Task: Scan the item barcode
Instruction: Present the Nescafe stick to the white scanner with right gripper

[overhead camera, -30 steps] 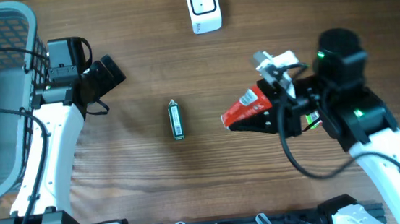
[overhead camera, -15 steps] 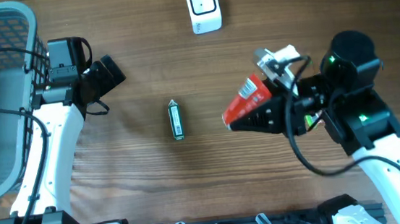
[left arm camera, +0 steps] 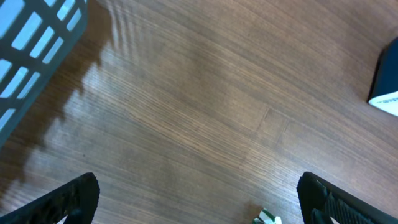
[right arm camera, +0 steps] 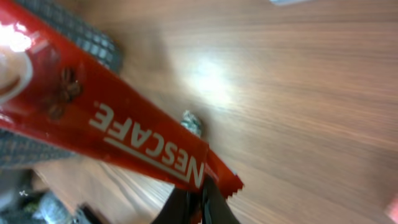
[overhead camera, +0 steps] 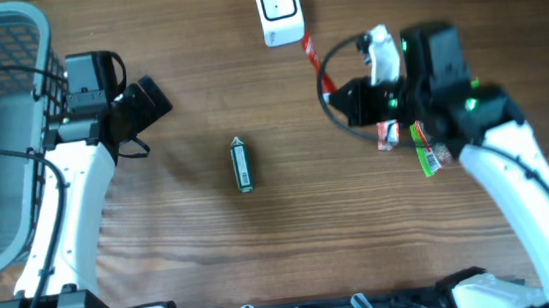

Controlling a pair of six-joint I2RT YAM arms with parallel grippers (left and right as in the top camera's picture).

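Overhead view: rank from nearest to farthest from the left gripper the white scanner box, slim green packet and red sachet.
From the left gripper:
1. Slim green packet, table centre.
2. White scanner box, top edge.
3. Red sachet, right of scanner.

Wood and foil
We see a grained matt wooden table (overhead camera: 264,265), a glossy red sachet (right arm camera: 124,134), a grey plastic mesh basket (overhead camera: 3,12).

The red Nescafé sachet (right arm camera: 124,134) runs off the right wrist view's left edge; overhead, the right gripper (overhead camera: 337,96) covers one end.
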